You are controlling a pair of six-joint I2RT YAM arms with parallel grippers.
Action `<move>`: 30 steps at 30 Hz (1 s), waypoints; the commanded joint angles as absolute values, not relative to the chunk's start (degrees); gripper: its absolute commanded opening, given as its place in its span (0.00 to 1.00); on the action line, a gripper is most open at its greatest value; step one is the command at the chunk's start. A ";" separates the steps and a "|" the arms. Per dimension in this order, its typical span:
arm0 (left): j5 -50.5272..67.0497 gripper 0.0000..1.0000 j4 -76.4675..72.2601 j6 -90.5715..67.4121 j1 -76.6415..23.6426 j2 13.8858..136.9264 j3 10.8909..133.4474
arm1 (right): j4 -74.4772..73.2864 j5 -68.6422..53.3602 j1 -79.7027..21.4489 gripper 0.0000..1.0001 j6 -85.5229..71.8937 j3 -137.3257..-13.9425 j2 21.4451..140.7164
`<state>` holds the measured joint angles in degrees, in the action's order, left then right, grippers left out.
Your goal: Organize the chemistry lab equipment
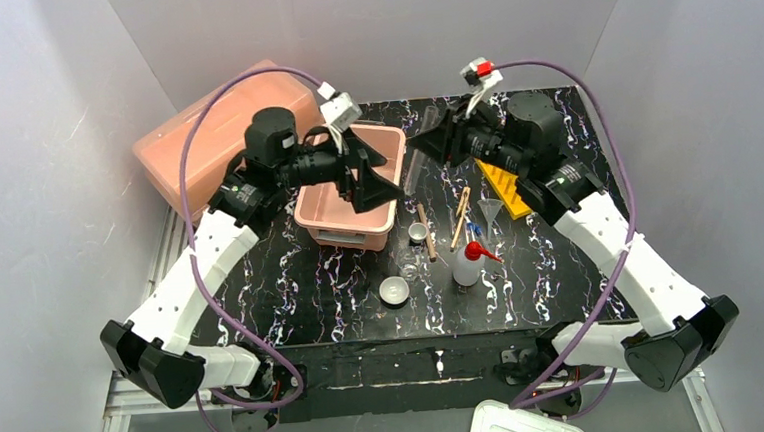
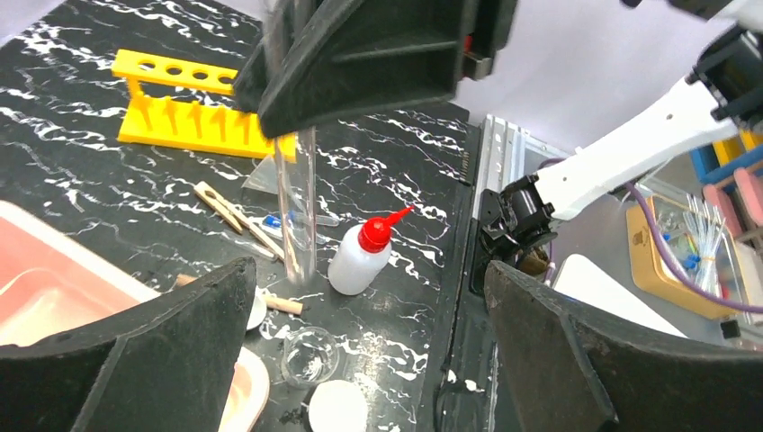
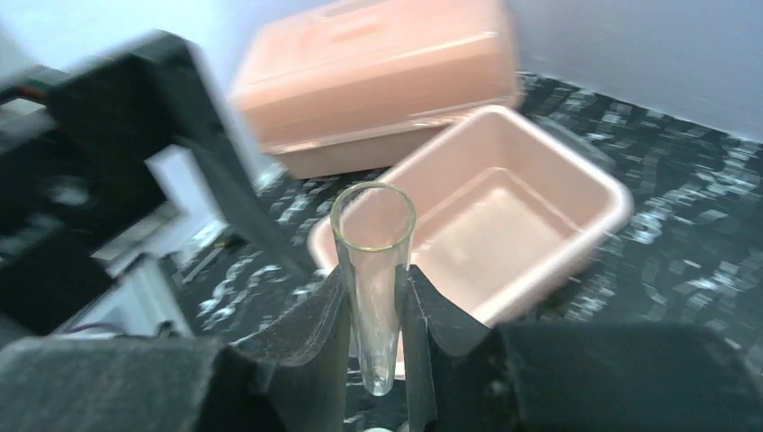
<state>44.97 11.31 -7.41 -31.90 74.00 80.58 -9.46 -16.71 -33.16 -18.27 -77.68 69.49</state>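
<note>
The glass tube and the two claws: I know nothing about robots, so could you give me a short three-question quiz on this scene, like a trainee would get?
1. True or false: the left gripper is shut on the test tube.
2. Pick one: the squeeze bottle standing on the table has a spout that is A) blue, B) red, C) green.
3. Fill the gap: the holed rack is coloured ___.

Key
1. False. Its jaws stand wide open, and it is the right gripper that is shut on the test tube.
2. B.
3. Yellow.
</note>
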 commanded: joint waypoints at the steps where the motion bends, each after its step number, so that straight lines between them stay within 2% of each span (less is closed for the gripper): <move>1: 45.83 0.98 19.55 -9.89 -23.99 74.70 85.03 | -10.27 -7.89 -27.35 0.17 -11.09 -74.21 66.69; 3: 43.00 0.98 25.42 -5.58 -21.55 76.40 86.97 | -11.14 -5.17 -24.52 0.18 -7.28 -73.83 68.01; 7: 29.09 0.98 35.89 13.26 -21.20 79.39 91.31 | -10.72 6.29 -18.97 0.08 -4.84 -74.73 73.29; 10: 25.46 0.98 42.30 19.84 -20.56 81.23 94.15 | -5.55 14.18 -15.14 0.02 -5.17 -72.91 76.75; 19: 23.75 0.98 53.47 23.54 -17.89 83.45 95.51 | 3.33 18.01 -8.30 0.01 -5.81 -69.91 83.50; 22: 20.85 0.98 53.86 23.57 -17.25 83.61 96.43 | 5.44 17.76 -7.22 0.01 -5.09 -69.37 83.95; 30: 22.01 0.98 54.90 21.70 -16.59 83.55 94.89 | 14.11 17.78 -5.89 0.01 -3.52 -67.92 85.57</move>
